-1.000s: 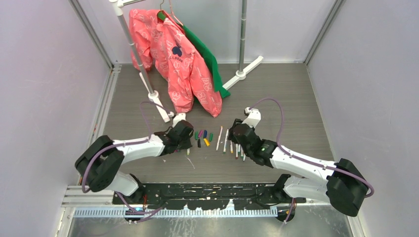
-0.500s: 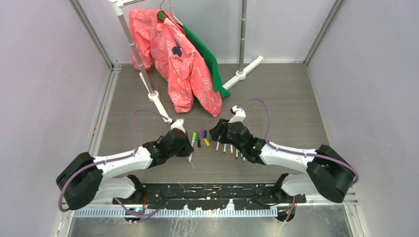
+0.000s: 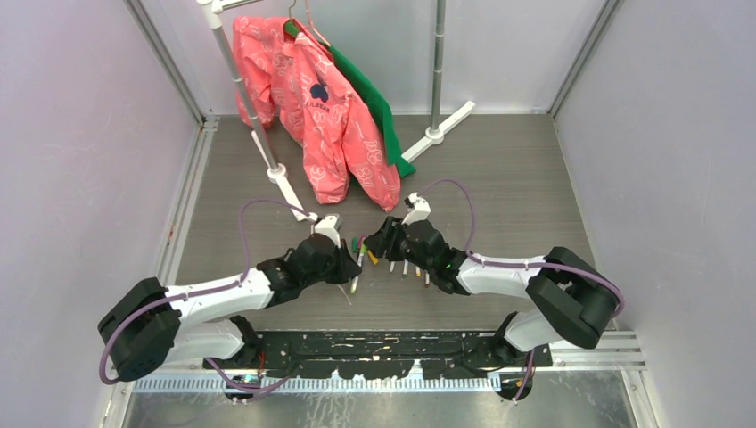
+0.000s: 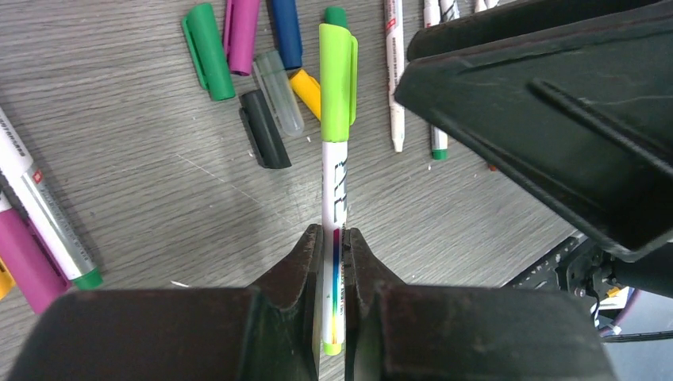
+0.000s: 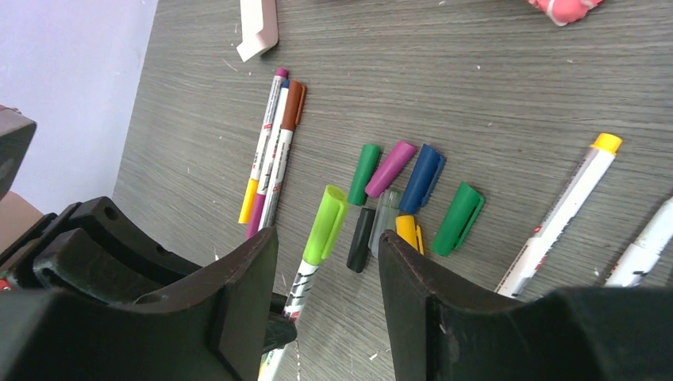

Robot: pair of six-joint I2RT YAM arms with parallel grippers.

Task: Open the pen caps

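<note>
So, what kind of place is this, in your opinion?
Most likely a robot test cell: bare walls enclose the grey table, a garment rack with a pink jacket stands behind, and loose pen caps lie between two robot arms.

We find open gaps either side of the lime cap (image 5: 324,225) between the spread jaws of the right gripper (image 5: 327,262), but loose caps (image 5: 421,178) crowd the table (image 5: 492,71) close beside it, the left gripper (image 4: 334,262) blocks the other end of the barrel (image 4: 334,186), and three pens (image 5: 270,151) lie nearby.
</note>
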